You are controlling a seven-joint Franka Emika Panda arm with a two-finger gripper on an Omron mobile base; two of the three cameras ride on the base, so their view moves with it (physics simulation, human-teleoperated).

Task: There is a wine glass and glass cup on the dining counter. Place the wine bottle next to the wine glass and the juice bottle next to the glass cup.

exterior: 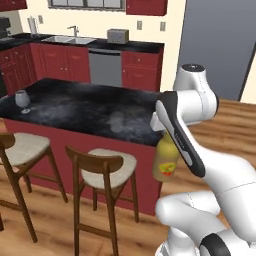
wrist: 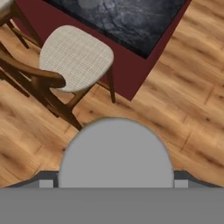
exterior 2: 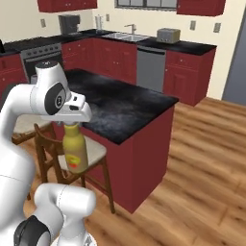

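The white arm's gripper [exterior 2: 72, 126] clasped the yellow-amber, grey-capped juice bottle [exterior: 166, 160] by its neck, hanging right of centre, just off the black marbled dining counter [exterior: 90, 107]. A clear wine glass [exterior: 22, 100] stood at the counter's left end.

A round grey bottle cap [wrist: 116, 153] fills the lower centre of the hand view, seen from directly above. Beyond it stands a wooden bar stool with a pale woven seat [wrist: 75, 57], on warm plank flooring [wrist: 183, 96]. The corner of the black, grey-veined marbled island top [wrist: 127, 19] with its dark red base rises behind the stool.
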